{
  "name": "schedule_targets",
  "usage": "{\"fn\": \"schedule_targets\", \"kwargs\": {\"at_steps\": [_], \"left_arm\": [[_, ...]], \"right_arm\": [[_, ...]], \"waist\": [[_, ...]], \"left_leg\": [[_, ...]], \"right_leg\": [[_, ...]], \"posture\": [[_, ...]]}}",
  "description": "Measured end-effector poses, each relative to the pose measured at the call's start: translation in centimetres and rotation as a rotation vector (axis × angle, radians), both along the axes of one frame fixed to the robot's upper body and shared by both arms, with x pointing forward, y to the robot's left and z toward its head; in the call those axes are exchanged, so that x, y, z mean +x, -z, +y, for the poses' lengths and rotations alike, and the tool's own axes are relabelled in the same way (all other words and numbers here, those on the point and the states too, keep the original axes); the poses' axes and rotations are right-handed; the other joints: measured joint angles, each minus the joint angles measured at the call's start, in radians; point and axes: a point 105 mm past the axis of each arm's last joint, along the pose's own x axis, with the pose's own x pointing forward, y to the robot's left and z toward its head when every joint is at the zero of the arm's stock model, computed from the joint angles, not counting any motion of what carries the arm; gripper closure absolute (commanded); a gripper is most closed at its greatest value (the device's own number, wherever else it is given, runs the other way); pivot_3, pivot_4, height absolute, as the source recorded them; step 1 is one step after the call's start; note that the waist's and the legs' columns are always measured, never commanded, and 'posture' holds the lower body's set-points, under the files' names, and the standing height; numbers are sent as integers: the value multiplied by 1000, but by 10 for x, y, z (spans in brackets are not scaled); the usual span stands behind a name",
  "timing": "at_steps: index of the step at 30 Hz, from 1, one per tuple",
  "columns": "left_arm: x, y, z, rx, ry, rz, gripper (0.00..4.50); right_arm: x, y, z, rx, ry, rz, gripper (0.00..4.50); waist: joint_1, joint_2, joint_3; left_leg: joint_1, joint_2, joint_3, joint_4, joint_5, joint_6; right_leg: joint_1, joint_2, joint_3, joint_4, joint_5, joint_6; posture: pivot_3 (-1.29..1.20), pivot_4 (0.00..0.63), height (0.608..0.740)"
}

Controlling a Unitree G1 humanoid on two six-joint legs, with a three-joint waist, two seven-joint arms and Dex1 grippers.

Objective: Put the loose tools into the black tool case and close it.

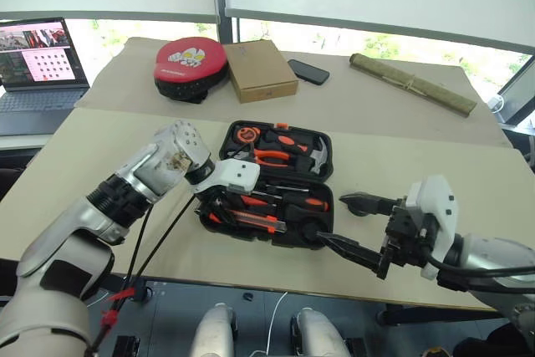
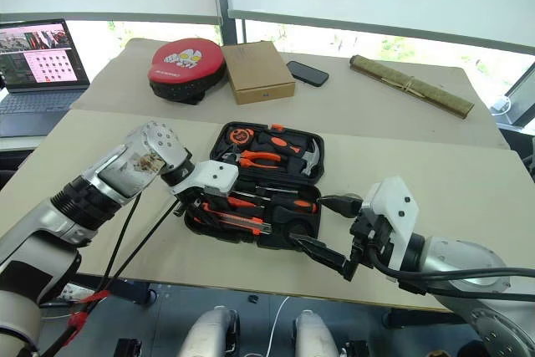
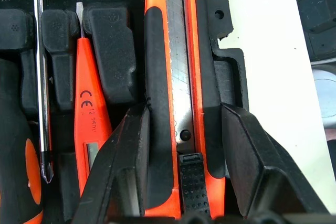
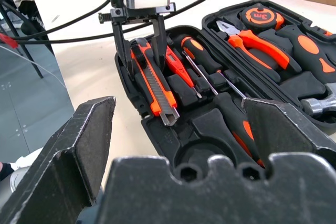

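**Knife at its recess, lid not yet shut**

Right tool (image 1: 361,227) hangs nearest the camera, off the front right corner of the black tool case (image 1: 322,144), its two fingers spread wide and empty.

Case lies open on the desk (image 1: 100,198), near the front edge. Pliers (image 1: 272,156), hammer (image 1: 316,156) and tape measure (image 1: 247,133) sit in the far half.

Left tool (image 4: 140,40) is over the near half, pointing steeply down. Its fingers (image 3: 134,166) straddle the utility knife (image 3: 173,103) on both flanks; contact looks likely but I cannot tell whether it is a firm grip. Tester screwdriver (image 3: 86,114) and a long-shafted screwdriver (image 3: 41,77) lie in adjacent slots.

Risks, as judged:
- Knife may sit proud of its recess if let go tilted; lid would then jam.
- Fingers withdrawing between knife and moulding could drag the knife back out.
- Case near desk edge: a push on the lid could slide it off.
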Motion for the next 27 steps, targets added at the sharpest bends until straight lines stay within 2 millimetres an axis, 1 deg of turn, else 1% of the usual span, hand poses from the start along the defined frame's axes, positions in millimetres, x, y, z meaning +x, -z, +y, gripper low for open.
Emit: {"fn": "schedule_targets", "kwargs": {"at_steps": [1,2,4,5,7,9,11,13,14,15,17,18,20,21,22,24,25,27], "left_arm": [[0,1,-1,-4,-2,4,1944],[0,2,-3,-6,-4,12,1752],[-2,2,-6,-28,-30,52,946],[-2,0,-5,-35,-37,58,741],[-7,-4,-5,-70,-67,113,54],[-9,-12,-5,-111,-91,149,13],[-5,-25,-4,-153,-107,130,13],[2,-39,1,-209,-123,82,579],[7,-43,5,-233,-127,52,746],[8,-44,7,-243,-128,39,1042],[13,-39,18,-246,-124,-7,1759],[14,-34,26,-238,-129,-20,2075],[17,-21,37,-216,-150,-20,2900],[17,-18,39,-212,-155,-17,3213],[17,-15,42,-210,-157,-15,3639],[17,-16,43,-216,-158,-18,4324],[17,-18,43,-223,-160,-23,4453],[18,-20,44,-232,-163,-29,4453]], "right_arm": [[0,0,0,0,1,-2,0],[1,-1,0,0,0,-4,0],[1,-2,1,1,1,-10,0],[1,-2,1,1,1,-10,0],[1,-2,1,1,-1,-12,0],[1,-2,1,1,-2,-12,0],[2,-3,1,2,-2,-13,0],[2,-4,1,2,-3,-17,0],[3,-4,1,3,-3,-20,0],[3,-4,2,3,-4,-20,0],[3,-4,2,4,-5,-19,0],[3,-4,2,6,-6,-17,0],[3,-4,2,11,-9,-11,0],[3,-5,2,12,-12,-9,0],[3,-5,2,9,-17,-12,0],[3,-7,3,8,-25,-15,0],[3,-8,3,9,-27,-17,0],[3,-8,3,9,-29,-18,0]], "waist": [[0,0,0],[1,0,0],[3,0,0],[3,0,0],[2,0,0],[2,0,0],[1,0,0],[1,0,0],[0,0,0],[0,0,0],[-3,0,0],[-4,0,0],[-3,0,0],[-2,0,0],[2,0,0],[5,0,0],[5,0,0],[4,0,0]], "left_leg": [[0,0,0,0,0,0],[0,0,0,1,0,0],[-1,0,-1,2,0,0],[-1,0,-1,2,0,0],[-2,0,-1,3,0,1],[-2,0,-1,3,0,1],[-2,0,-1,3,0,1],[-1,0,-1,3,0,1],[-1,0,-1,3,0,1],[-1,0,-1,3,0,1],[-1,0,-1,3,0,1],[-1,0,-1,3,0,1],[-1,0,-1,3,0,1],[-1,0,-1,4,0,1],[-2,0,-1,4,0,1],[-2,0,-1,4,0,1],[-2,0,-1,4,0,1],[-2,0,-1,4,0,1]], "right_leg": [[0,0,0,0,0,0],[0,0,0,0,0,0],[0,0,0,1,0,0],[0,0,0,1,0,0],[0,0,0,2,0,0],[-1,0,-1,2,0,1],[-1,0,-1,2,0,0],[0,0,-1,2,0,0],[-1,0,-1,2,0,0],[-1,0,-1,2,0,0],[-1,0,0,2,0,0],[-1,0,0,2,0,0],[-1,0,0,2,0,0],[-1,0,-1,2,0,0],[0,0,-1,2,0,0],[0,-1,-1,2,0,0],[0,-1,-1,2,0,0],[0,0,-1,2,0,0]], "posture": [[0,150,740],[0,150,740],[0,150,740],[0,150,740],[0,150,740],[0,150,740],[0,150,740],[0,150,740],[0,150,740],[0,150,740],[0,150,740],[0,150,740],[0,150,740],[0,150,740],[0,150,740],[0,150,740],[0,150,740],[0,150,740]]}}
